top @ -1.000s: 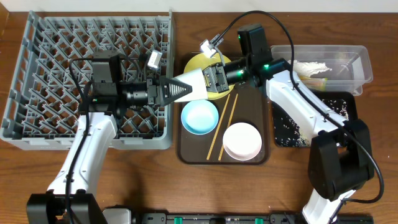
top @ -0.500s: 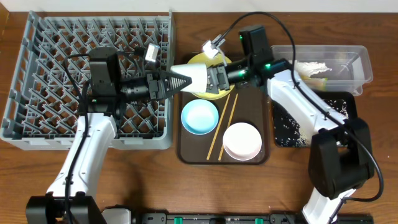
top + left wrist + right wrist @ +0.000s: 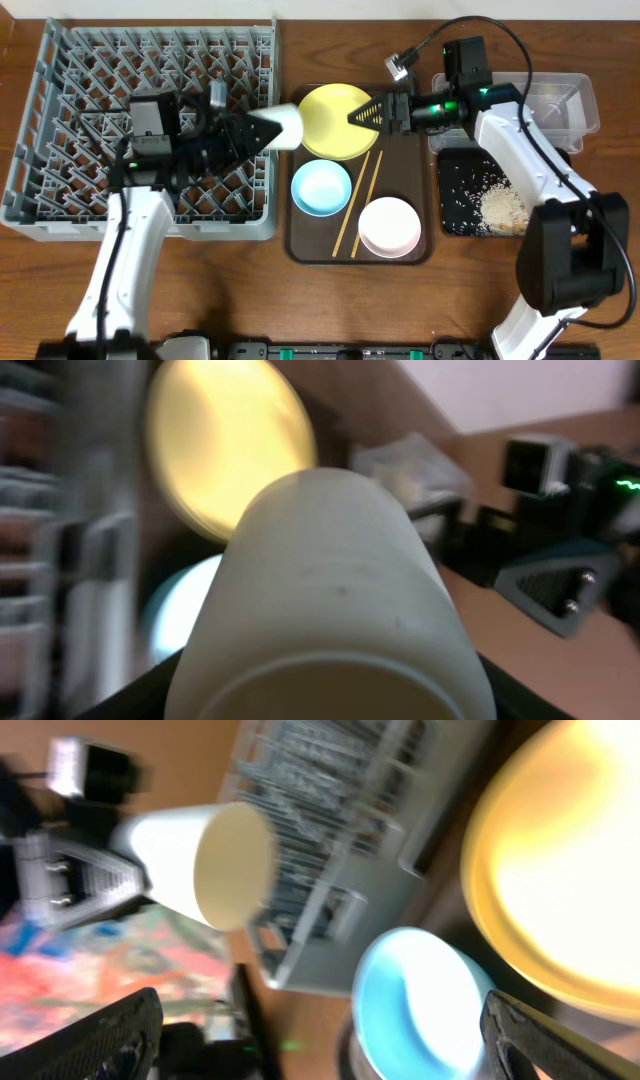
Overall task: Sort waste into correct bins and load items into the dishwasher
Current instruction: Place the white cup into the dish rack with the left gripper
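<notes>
My left gripper is shut on the small cream cup, held sideways above the right edge of the grey dish rack. The cup fills the left wrist view. My right gripper stands open and empty over the yellow plate, apart from the cup. The light blue bowl, white bowl and two chopsticks lie on the brown serving tray. Rice scraps lie in the black tray. My right arm hides most of the clear tub.
The dish rack takes up the table's left half, its pegs bare. The brown serving tray sits in the middle, with the tub and black tray at the right. Bare wooden table runs along the front.
My right gripper opened, let go of the cup and drew back to the right. My left gripper carried the cup leftward to the rack's edge. The yellow plate is now uncovered.
</notes>
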`<state>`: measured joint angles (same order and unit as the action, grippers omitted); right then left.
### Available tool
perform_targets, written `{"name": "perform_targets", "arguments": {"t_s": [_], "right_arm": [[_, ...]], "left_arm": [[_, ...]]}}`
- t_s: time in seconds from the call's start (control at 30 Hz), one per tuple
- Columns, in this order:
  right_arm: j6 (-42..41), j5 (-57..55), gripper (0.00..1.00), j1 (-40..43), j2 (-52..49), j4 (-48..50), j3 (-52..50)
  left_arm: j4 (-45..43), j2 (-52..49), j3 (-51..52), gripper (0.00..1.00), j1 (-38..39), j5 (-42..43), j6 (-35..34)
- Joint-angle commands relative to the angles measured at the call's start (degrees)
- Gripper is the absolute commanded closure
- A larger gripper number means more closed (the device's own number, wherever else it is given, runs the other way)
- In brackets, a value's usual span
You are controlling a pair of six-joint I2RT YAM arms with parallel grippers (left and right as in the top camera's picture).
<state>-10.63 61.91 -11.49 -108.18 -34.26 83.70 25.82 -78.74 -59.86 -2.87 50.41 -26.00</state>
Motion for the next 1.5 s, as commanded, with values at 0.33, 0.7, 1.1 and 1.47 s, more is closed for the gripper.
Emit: {"name": "perform_targets", "arguments": {"t_s": [0.33,0.7,1.1,1.47], "right_arm": [[6.5,-28.0,0.01,-3.5,11.7,-8.4,0.1],[6.5,-30.6,0.01,-5.5,11.7,-9.2,0.1],[6.5,-32.1,0.01,-5.6,11.7,-9.7,0.1],[5.0,-32.1,0.01,-3.4,12.8,-9.7,0.1]], "left_arm": [[34.5,4.5,-12.9,0.71,7.9,-43.1,4.3],[35.8,-9.0,-12.2,0.71,11.7,-49.6,1.7],[33.9,-16.7,-12.3,0.35,12.7,-49.5,0.2],[38.7,-9.5,-21.7,0.16,14.8,-49.1,5.6]]}}
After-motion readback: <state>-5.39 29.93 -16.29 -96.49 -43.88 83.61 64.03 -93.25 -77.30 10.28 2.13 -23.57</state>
